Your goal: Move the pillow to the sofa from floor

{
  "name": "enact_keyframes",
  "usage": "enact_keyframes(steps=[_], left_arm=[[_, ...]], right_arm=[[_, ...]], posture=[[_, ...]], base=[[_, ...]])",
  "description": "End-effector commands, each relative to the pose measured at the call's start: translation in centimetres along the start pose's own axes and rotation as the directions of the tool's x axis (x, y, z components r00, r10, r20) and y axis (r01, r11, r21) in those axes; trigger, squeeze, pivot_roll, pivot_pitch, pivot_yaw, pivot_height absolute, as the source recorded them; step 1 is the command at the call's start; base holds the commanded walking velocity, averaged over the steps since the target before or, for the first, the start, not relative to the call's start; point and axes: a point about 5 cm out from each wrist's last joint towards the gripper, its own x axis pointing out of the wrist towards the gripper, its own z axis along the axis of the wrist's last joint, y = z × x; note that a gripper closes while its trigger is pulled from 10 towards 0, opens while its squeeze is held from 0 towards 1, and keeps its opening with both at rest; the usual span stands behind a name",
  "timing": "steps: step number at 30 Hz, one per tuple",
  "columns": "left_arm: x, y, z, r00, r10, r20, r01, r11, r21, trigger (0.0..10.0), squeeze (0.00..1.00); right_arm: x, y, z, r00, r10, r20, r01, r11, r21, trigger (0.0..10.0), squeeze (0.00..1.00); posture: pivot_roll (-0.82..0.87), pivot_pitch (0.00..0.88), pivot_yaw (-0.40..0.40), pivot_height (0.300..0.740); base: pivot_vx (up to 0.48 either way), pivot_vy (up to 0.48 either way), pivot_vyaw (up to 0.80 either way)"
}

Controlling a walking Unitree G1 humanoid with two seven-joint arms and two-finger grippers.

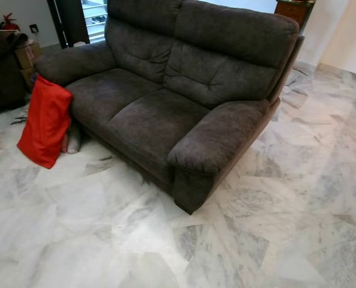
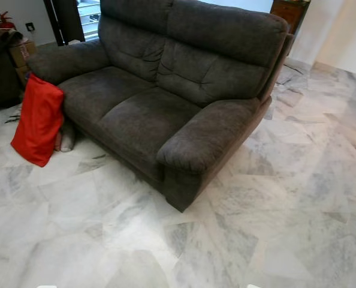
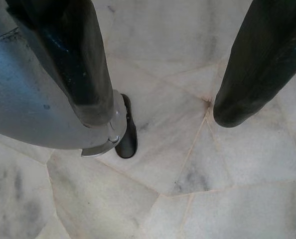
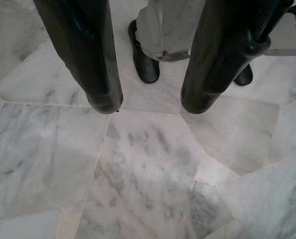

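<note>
Both of my arms hang at my sides, so each wrist camera looks straight down at the marble floor point(image 4: 138, 169). My left gripper point(image 3: 163, 107) has its two black fingers spread wide with nothing between them, and past them I see my own grey leg and black foot point(image 3: 127, 139) planted on the tiles. My right gripper point(image 4: 148, 104) is likewise parted and empty, its fingertips pointing at bare floor near my feet. I judge they hang like this because I am not yet close enough to reach for anything.

Further out, the red pillow point(image 1: 45, 122) stands on the floor on my left, upright and leaning against the front of the sofa point(image 1: 166, 102) by its far armrest. It probably stays up only because the sofa props it. Something small and pale point(image 1: 73, 139) lies on the floor just behind it; I cannot tell what it is. The dark grey sofa has two seat cushions, both free to take the pillow. The near armrest point(image 1: 217, 135) sits between me and the seat, so I judge I must walk left along the front to reach the pillow.

Behind the sofa's far end stand cardboard boxes point(image 1: 26, 57) and a red fire extinguisher point(image 1: 9, 23). No writing or label is readable anywhere.
</note>
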Motion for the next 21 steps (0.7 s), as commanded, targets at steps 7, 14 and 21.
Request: enact_keyframes(steps=[7,14,21], left_arm=[[-0.21,0.24,-0.82,1.0,0.005,-0.027,-0.005,1.0,0.001,10.0,0.0],[-0.22,0.33,-0.81,1.0,0.01,-0.027,-0.009,1.0,0.013,10.0,0.0],[-0.23,0.44,-0.91,0.999,0.017,-0.04,-0.017,1.0,0.0,10.0,0.0]], right_arm=[[-0.09,0.03,-0.63,1.0,-0.001,-0.024,0.001,1.0,-0.002,10.0,0.0],[-0.1,0.05,-0.72,1.0,0.001,-0.026,-0.001,1.0,0.0,10.0,0.0],[-0.1,0.07,-0.77,1.0,0.002,-0.028,-0.002,1.0,0.002,10.0,0.0]], posture=[[0.05,0.086,-0.014,0.74],[0.05,0.088,-0.012,0.74],[0.05,0.088,-0.011,0.74]], base=[[0.0,0.0,-0.8],[0.0,0.0,-0.8],[0.0,0.0,-0.8]])
